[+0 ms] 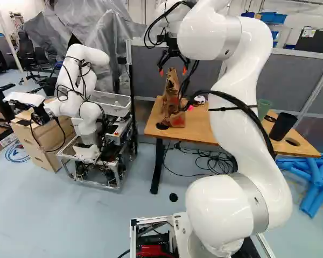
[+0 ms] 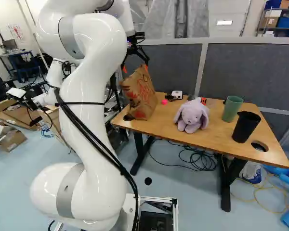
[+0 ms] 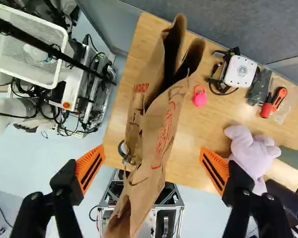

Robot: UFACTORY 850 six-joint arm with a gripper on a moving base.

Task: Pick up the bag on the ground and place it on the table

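Two orange pads (image 3: 89, 167): wide apart, gripping nothing, over the wooden table (image 2: 204, 137).
Brown paper bag (image 2: 140, 94): standing at the table's left end!
Loose paper (image 3: 161, 119): snag it pulling away, we could topple everything!

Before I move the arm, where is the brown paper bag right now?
The brown paper bag stands on the table, at its left end in the right base view, left of the small pink item and below the open gripper.
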